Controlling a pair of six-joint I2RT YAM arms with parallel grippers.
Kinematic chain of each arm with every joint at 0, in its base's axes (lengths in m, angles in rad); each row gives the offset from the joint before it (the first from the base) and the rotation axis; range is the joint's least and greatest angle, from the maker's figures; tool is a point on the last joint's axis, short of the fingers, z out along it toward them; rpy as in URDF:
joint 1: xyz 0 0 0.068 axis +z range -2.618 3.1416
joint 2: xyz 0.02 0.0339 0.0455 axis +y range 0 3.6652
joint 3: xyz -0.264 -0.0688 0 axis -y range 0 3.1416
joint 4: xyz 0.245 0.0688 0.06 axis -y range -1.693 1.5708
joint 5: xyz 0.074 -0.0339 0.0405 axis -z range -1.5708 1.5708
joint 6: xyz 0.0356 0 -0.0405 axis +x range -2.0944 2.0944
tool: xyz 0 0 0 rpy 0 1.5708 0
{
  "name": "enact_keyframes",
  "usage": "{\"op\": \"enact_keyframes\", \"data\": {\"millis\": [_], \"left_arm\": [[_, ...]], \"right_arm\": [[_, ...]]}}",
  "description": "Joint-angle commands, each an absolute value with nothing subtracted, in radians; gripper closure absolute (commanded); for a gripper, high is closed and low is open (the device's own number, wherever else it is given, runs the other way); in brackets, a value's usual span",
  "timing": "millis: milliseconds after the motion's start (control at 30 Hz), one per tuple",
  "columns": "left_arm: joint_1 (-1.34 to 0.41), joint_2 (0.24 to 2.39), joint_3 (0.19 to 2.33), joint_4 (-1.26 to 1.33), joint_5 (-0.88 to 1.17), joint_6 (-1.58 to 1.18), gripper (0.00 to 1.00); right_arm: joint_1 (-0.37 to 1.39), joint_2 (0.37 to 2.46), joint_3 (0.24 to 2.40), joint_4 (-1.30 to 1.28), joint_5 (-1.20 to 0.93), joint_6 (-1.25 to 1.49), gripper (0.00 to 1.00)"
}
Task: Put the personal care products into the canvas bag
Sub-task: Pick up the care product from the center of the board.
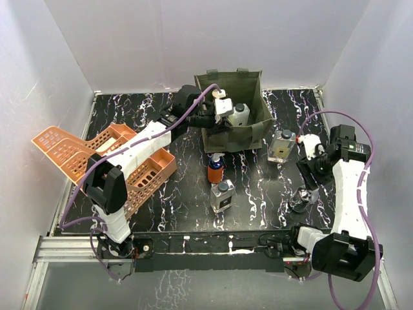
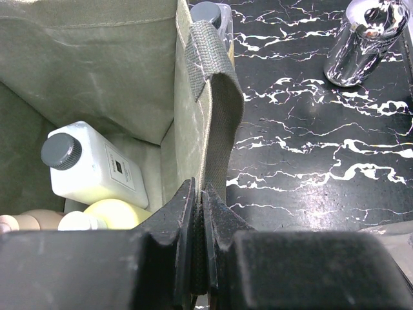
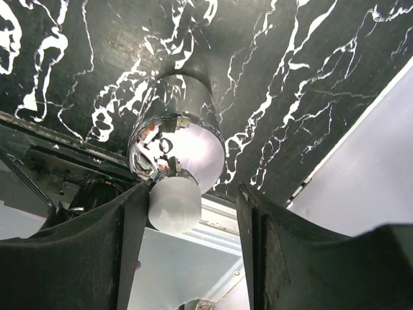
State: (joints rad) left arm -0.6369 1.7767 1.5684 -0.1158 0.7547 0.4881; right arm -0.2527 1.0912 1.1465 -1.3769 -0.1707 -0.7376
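Top view: the bag (image 1: 242, 135) stands upright at the far middle of the worktop (image 1: 258, 187), mouth open; a white bottle (image 1: 237, 115) lies inside it; the left arm (image 1: 139, 152) reaches across two orange baskets (image 1: 64, 148) to the bag's front rim. An orange bottle (image 1: 215, 169) stands just in front of the bag; a square bottle (image 1: 222, 196) stands near it, closer to the arm bases; a clear bottle (image 1: 282, 144) stands just right of the bag. The right arm (image 1: 348, 187) bends over a shiny round bottle (image 1: 301, 199) at the near right.

Left wrist view: the left end effector (image 2: 199, 194) is clamped narrow on the bag's strap (image 2: 216, 116), jaws pressed flat on the webbing; inside the bag, the white bottle lies beside a yellow bottle (image 2: 119, 213) and a tan bottle (image 2: 32, 219); the shiny round bottle stands outside on the worktop, well apart from the bag.

Right wrist view: the right end effector (image 3: 190, 190) stands partly wide, one finger on each side of the shiny round bottle's white cap; the finger on the picture's left sits against the cap; the other is apart from it; nothing is gripped; the bottle rests on the worktop, outside the bag.
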Motion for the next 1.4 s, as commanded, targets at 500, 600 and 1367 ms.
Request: {"op": "enact_keyframes", "data": {"millis": [500,600,1367], "left_arm": [[-0.644,1.796,1.574,-0.111,0.788,0.49,0.99],[-0.644,1.789,1.565,-0.105,0.786,0.489,0.99],[-0.649,1.805,1.569,-0.068,0.815,0.485,0.99]], "right_arm": [[-0.347,1.04,1.061,-1.358,-0.215,-0.845,0.63],[-0.347,1.039,1.064,-1.358,-0.226,-0.84,0.71],[-0.337,1.372,1.743,-1.199,-0.28,-0.479,0.92]]}}
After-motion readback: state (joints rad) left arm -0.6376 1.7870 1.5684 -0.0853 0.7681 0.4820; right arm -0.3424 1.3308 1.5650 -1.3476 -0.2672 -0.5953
